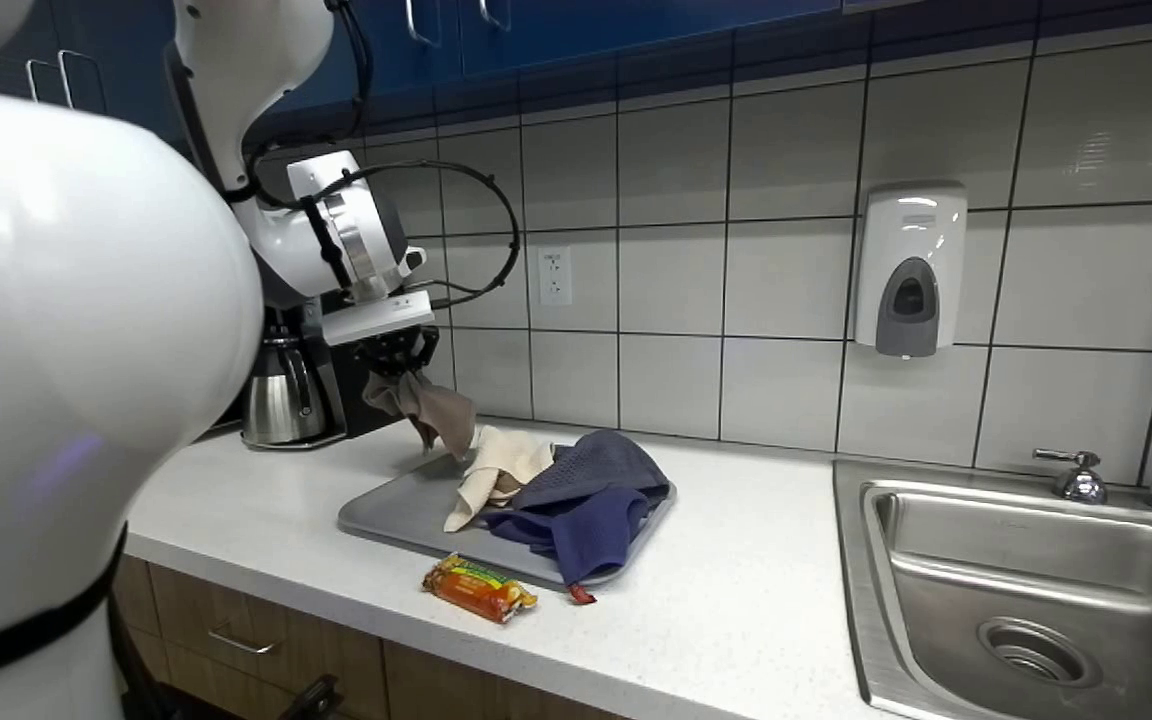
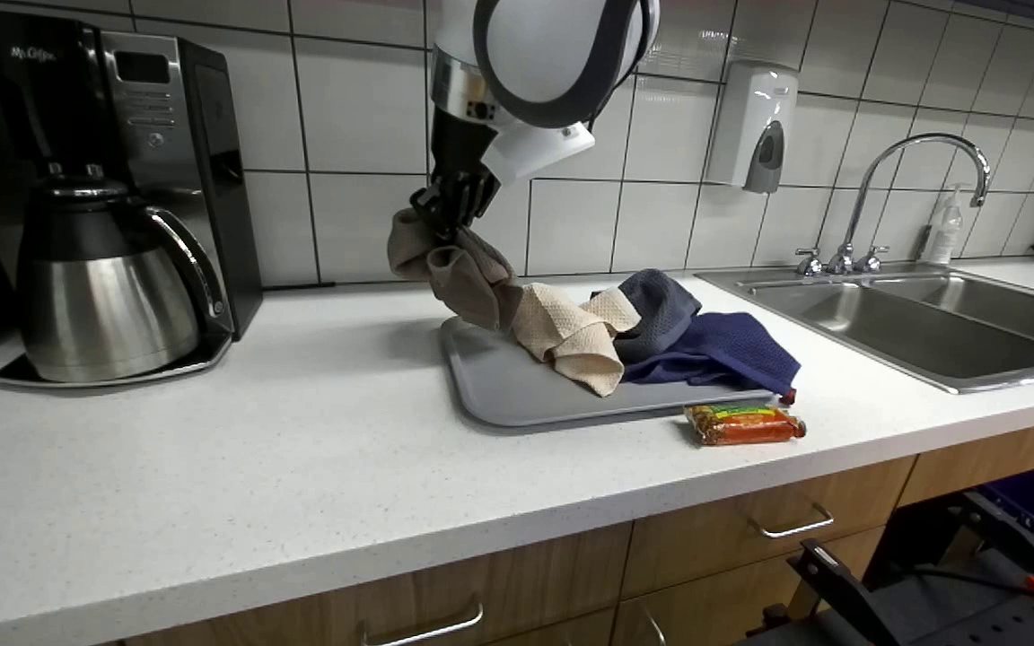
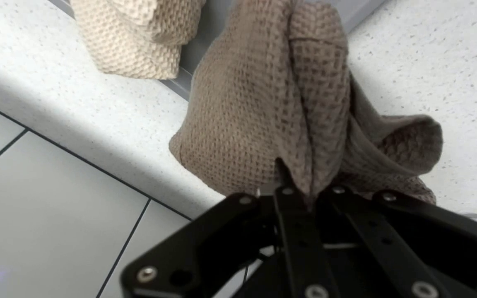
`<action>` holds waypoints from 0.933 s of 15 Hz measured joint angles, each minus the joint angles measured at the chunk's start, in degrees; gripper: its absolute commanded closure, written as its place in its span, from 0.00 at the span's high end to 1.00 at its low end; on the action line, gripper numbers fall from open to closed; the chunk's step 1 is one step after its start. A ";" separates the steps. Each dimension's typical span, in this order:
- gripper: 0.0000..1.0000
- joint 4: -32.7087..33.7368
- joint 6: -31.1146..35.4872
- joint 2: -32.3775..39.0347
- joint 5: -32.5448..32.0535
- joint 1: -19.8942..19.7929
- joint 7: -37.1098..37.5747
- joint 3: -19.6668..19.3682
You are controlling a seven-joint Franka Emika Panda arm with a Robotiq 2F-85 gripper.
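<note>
My gripper is shut on a brown waffle-weave cloth, whose folds hide most of the fingertips in the wrist view. In both exterior views the brown cloth hangs in the air from the gripper, its lower end over the back left part of a grey tray. A cream cloth lies crumpled on that tray close to the hanging cloth; I cannot tell if they touch. Beside it are a dark grey cloth and a navy blue cloth, partly overlapping.
An orange snack packet lies on the white counter in front of the tray, with a small red item at the tray's edge. A coffee maker with a steel carafe stands at the left. The sink is to the right.
</note>
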 measured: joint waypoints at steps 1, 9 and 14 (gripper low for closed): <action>0.02 -0.72 -0.24 -0.60 0.00 0.00 0.12 -0.11; 0.02 -4.07 -3.02 -3.02 -0.19 0.01 2.92 -2.79; 0.02 -5.56 -5.79 -2.86 -0.40 -1.92 5.45 -1.70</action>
